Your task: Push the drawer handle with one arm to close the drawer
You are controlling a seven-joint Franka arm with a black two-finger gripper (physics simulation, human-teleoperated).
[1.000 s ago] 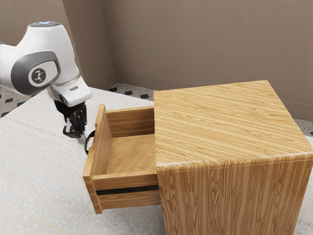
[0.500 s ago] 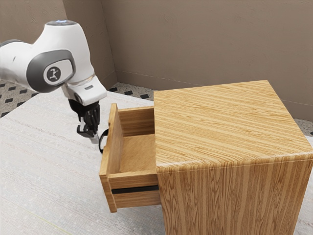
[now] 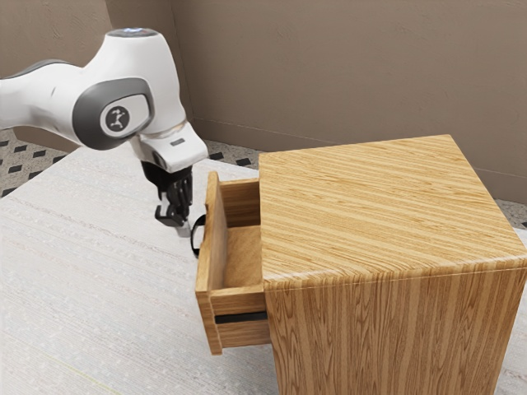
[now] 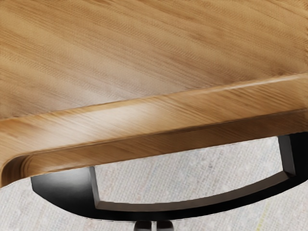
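**Drawer [image 3: 218,247] sliding in, still partly open**

Exterior view: drawer front sits closer to the cabinet [image 3: 387,214] than in both earlier frames, less of the inside showing each time. Cabinet hasn't shifted. Arm [image 3: 119,86] has advanced toward the view's right along with the drawer, gripper [image 3: 184,231] low at the outer side of the handle [image 3: 195,236]. Reads as a push that works: travel is steady, no sign of jamming. My call: past the midpoint of what these frames cover, a decent stroke left. Next: same line, same height, until the front meets the cabinet. Risk: tips sliding off the curved bar, or the drawer skewing if the push runs off-centre.
Materials: striped wood-grain cabinet, boxy, glossy top edge; drawer in plainer honey wood, black runner [image 3: 240,318] along its side. Table [image 3: 90,255] pale, faintly streaked. Arm shell smooth white with grey trim.

Wrist view: fingertips [image 4: 143,226] are side by side, pressed together or nearly so, nothing pinched. They sit right at the handle's outer edge; contact looks likely. Handle is a shallow black bow, satin, flat-sided, pale tabletop visible through its opening. Drawer front has a rounded, shiny lip.
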